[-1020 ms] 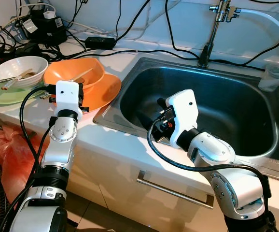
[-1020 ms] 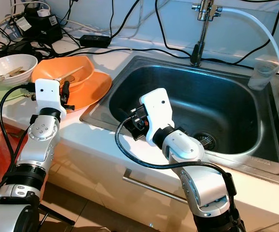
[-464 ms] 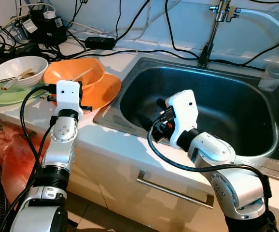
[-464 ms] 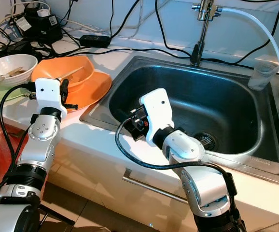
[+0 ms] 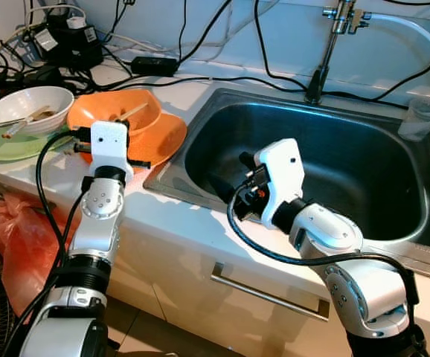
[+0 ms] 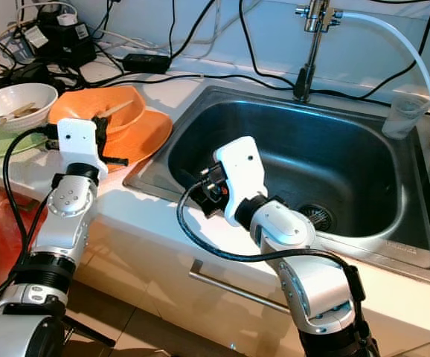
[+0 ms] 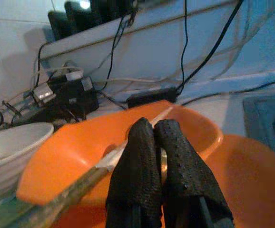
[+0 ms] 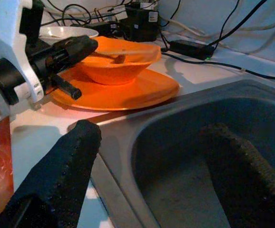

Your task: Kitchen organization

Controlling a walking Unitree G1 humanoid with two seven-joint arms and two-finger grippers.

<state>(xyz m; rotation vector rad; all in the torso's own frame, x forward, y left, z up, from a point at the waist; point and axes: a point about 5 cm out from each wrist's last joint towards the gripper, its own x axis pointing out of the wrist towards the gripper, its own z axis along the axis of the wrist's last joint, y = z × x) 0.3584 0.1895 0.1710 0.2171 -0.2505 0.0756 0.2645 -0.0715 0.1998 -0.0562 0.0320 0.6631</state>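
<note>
Dirty dishes all on the counter left of the sink (image 5: pixel 393 230), none moved in yet, so task looks barely begun. Orange bowl (image 5: pixel 114 113) sits on an orange plate (image 5: pixel 167 141) w/ a chopstick (image 7: pixel 99 166) across the bowl; just beside it a white bowl (image 5: pixel 25 104) w/ utensils on a green plate (image 5: pixel 10 149). Left gripper (image 7: pixel 157 156) hovers at the orange bowl's near rim, fingers pressed together, clenched on the chopstick. Right gripper (image 8: pixel 152 156) hangs over the sink's left edge, fingers spread wide, holding nothing. Sink basin bare; plastic cup (image 5: pixel 423 117) on its right rim under the faucet (image 5: pixel 326 44) hose. Left to do: prob. shift bowls, plates, utensils into sink.
</note>
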